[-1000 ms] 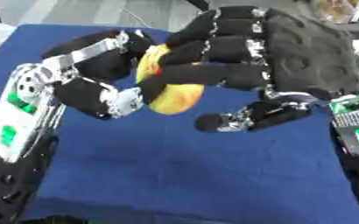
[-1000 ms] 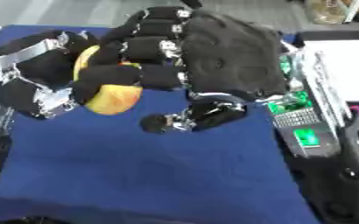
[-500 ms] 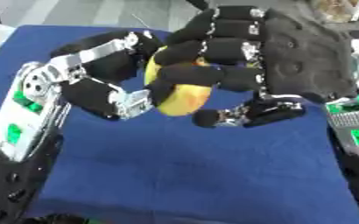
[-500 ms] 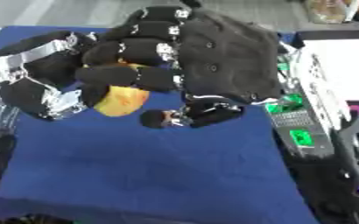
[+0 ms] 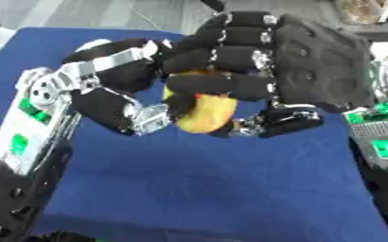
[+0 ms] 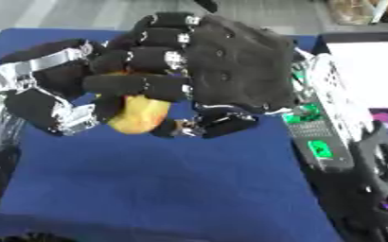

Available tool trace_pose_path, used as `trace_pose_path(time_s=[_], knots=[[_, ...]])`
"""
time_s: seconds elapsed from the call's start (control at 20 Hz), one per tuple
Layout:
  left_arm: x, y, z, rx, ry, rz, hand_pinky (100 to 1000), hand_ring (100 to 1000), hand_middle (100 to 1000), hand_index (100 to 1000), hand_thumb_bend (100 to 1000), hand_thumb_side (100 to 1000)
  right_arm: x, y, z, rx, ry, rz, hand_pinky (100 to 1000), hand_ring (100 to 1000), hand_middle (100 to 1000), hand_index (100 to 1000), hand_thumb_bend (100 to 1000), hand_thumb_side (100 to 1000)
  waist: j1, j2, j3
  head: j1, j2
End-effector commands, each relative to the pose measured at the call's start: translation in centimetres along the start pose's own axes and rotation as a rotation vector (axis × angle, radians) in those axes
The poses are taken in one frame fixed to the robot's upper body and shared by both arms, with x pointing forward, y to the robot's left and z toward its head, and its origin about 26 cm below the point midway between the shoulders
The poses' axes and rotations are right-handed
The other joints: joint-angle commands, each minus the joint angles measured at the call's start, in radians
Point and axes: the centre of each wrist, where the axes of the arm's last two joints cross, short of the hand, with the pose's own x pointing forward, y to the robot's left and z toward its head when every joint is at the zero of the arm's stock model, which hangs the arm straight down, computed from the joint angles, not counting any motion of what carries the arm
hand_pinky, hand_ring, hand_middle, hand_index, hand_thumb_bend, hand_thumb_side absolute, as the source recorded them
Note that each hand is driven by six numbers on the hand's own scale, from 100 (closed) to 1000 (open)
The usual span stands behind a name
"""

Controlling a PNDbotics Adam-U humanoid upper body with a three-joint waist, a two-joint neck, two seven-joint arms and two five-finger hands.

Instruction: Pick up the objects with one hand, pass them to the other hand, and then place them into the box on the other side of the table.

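Observation:
A yellow-orange rounded object (image 5: 206,115) hangs above the blue table (image 5: 197,189), caught between both hands. My right hand (image 5: 317,66) comes in from the right. Its fingers (image 5: 222,85) curl over the top and left side of the object, and its thumb (image 5: 284,124) sits below it. My left hand (image 5: 119,92) reaches in from the left, its fingers curled round the object's left side and partly hidden under the right hand's fingers. Only the lower part of the object shows.
A white surface (image 6: 369,71) lies at the right edge beyond the blue cloth. A brownish item (image 5: 365,10) sits at the top right corner. Grey floor shows past the table's far edge.
The right hand's fingers have wrapped further round the yellow object, covering its top. The left hand and the object have shifted slightly down and right, the right hand slightly down and left.

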Motion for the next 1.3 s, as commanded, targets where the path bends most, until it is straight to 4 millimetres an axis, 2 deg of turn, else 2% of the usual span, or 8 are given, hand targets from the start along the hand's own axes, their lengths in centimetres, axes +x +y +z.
trace_pose_path(time_s=[0.05, 0.1, 0.25, 0.75, 0.85, 0.9, 1.1, 1.3], knots=[[0.7, 0.5, 0.2, -0.015, 0.013, -0.039, 753, 406, 297, 515, 100, 326, -0.2, -0.3, -0.1, -0.002, -0.011, -0.005, 742, 821, 802, 976, 255, 164, 0.002, -0.014, 0.0, 0.0, 0.005], [0.7, 0.5, 0.2, -0.015, 0.015, -0.039, 753, 406, 297, 516, 100, 326, -0.2, -0.4, -0.1, -0.006, -0.01, -0.011, 732, 807, 787, 939, 162, 134, 0.002, -0.014, 0.0, 0.0, 0.005], [0.6, 0.5, 0.3, -0.012, 0.016, -0.04, 753, 407, 298, 517, 100, 327, -0.2, -0.5, 0.0, -0.031, -0.001, -0.029, 711, 785, 767, 883, 100, 100, 0.001, -0.015, 0.0, 0.0, 0.005], [0.3, 0.5, 0.7, -0.001, 0.029, -0.034, 758, 420, 315, 534, 100, 369, -0.4, -1.1, 0.3, -0.251, 0.092, -0.085, 614, 600, 412, 547, 100, 100, 0.0, -0.015, 0.0, 0.002, 0.005], [0.2, 0.5, 0.7, -0.006, 0.032, -0.031, 764, 437, 350, 570, 100, 456, -0.4, -1.1, 0.3, -0.279, 0.101, -0.088, 607, 581, 365, 498, 100, 100, 0.0, -0.015, 0.0, 0.001, 0.005], [0.1, 0.5, 0.8, -0.011, 0.033, -0.031, 774, 466, 406, 629, 100, 626, -0.4, -1.0, 0.3, -0.291, 0.104, -0.088, 602, 567, 301, 451, 100, 100, 0.0, -0.015, 0.0, 0.001, 0.005], [-0.5, 0.7, 1.0, -0.003, 0.048, -0.015, 801, 567, 547, 785, 127, 1000, -0.4, -1.0, 0.3, -0.323, 0.117, -0.082, 597, 548, 263, 370, 100, 100, -0.001, -0.015, 0.001, -0.001, 0.005], [-0.9, 1.0, 1.2, 0.026, 0.012, 0.016, 842, 676, 694, 889, 375, 1000, -0.5, -0.6, 0.5, -0.326, 0.126, -0.082, 597, 543, 247, 337, 100, 100, -0.003, -0.013, 0.002, -0.002, 0.005]])
